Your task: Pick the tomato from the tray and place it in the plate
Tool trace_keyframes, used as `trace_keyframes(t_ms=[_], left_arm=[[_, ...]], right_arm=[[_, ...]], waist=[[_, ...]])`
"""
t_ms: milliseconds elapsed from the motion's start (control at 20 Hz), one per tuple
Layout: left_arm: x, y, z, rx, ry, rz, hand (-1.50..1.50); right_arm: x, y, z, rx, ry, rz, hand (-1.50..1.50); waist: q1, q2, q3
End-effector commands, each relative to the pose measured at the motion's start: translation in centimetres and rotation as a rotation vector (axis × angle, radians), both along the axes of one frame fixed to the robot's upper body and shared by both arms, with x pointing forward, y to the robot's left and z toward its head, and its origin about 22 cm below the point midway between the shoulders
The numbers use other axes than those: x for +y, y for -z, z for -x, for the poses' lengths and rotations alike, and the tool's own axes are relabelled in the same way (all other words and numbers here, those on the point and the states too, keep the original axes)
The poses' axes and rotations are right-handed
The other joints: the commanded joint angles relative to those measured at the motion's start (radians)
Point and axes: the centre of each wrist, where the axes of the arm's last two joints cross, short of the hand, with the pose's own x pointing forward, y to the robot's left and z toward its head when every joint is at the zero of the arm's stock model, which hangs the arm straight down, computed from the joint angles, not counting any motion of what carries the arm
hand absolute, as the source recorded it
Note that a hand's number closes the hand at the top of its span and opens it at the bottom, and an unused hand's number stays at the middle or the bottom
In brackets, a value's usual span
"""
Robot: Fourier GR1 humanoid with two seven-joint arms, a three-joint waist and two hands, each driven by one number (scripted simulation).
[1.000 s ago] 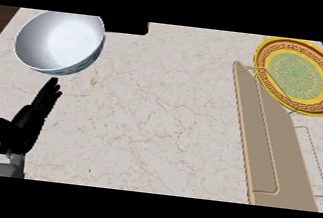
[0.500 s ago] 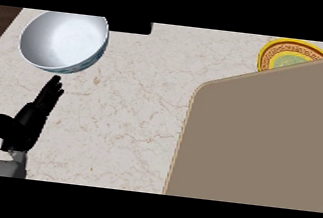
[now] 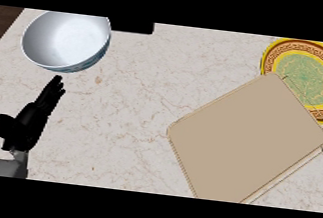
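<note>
Caught the black left hand at the lower left of the pale marbled counter, fingers straight and pressed together, thumb out to one side, holding nothing. Found the white round ceramic bowl just beyond the fingertips, apart from them. Showed the flat tan rectangular tray lying askew at right, one far corner lapping the lower edge of the yellow-and-green round plate. Could not make out the tomato anywhere on tray or plate.

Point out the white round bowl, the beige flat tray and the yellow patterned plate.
White round bowl (image 3: 64, 39), head view, on its inner wall.
Beige flat tray (image 3: 246, 138), head view, on its broad bare face.
Yellow patterned plate (image 3: 310, 72), head view, on its green centre.
</note>
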Motion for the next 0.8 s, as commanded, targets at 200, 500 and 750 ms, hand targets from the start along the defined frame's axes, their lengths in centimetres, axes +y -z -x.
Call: trace_keyframes(t_ms=[200,500,750], left_arm=[[1.2,-1.0,-0.2,-0.010,0.011,0.001,0.00],[-1.7,0.4,0.0,-0.010,0.016,0.001,0.00],[-2.3,-1.2,0.3,-0.003,0.016,0.005,0.00]], right_arm=[[3.3,-1.4,-5.2,0.019,-0.069,-0.020,1.50],[4.2,-0.8,-11.5,0.054,-0.127,-0.096,1.50],[5.2,2.3,-14.5,0.051,-0.175,-0.100,1.50]], waist=[[0.006,0.000,0.000],[0.022,0.005,0.001],[0.029,0.006,0.002]])
